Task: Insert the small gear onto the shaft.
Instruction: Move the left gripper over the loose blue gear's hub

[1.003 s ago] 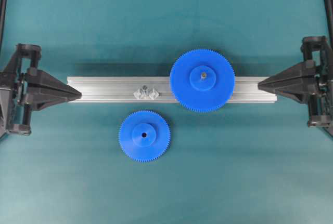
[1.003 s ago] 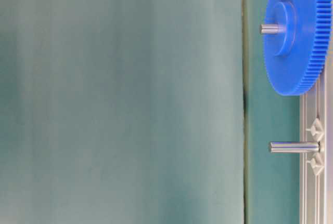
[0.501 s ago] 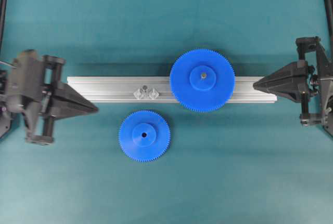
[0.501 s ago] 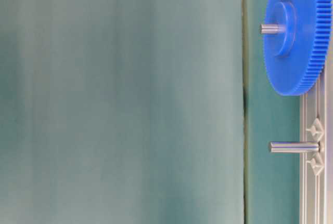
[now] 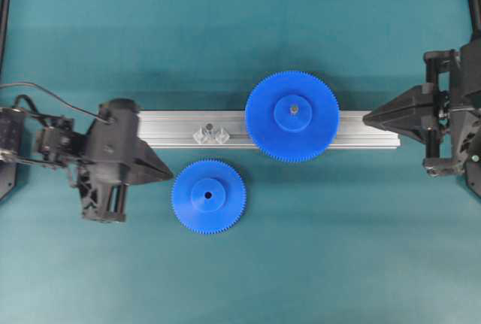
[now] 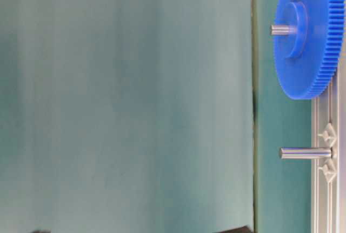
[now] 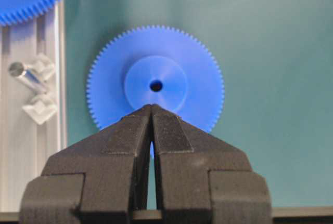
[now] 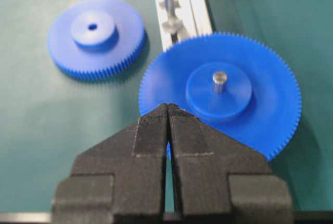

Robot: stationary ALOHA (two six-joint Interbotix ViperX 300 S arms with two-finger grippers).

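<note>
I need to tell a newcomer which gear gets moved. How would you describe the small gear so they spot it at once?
Start at the long silver rail across the green mat. One blue gear sits on the rail with a grey pin through its hub; the small gear lies flat on the mat beside the rail, near the bare shaft. It is the narrower disc, with an empty dark centre hole.

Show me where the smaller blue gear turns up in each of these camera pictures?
Overhead: small gear lies flat on the mat, lower centre-left, below the rail.
Table-level: not in it; only the big gear shows.
Left wrist: centre, just beyond the shut left hand.
Right wrist: upper left.
Shared landmark: the shaft, standing bare on the rail.
</note>
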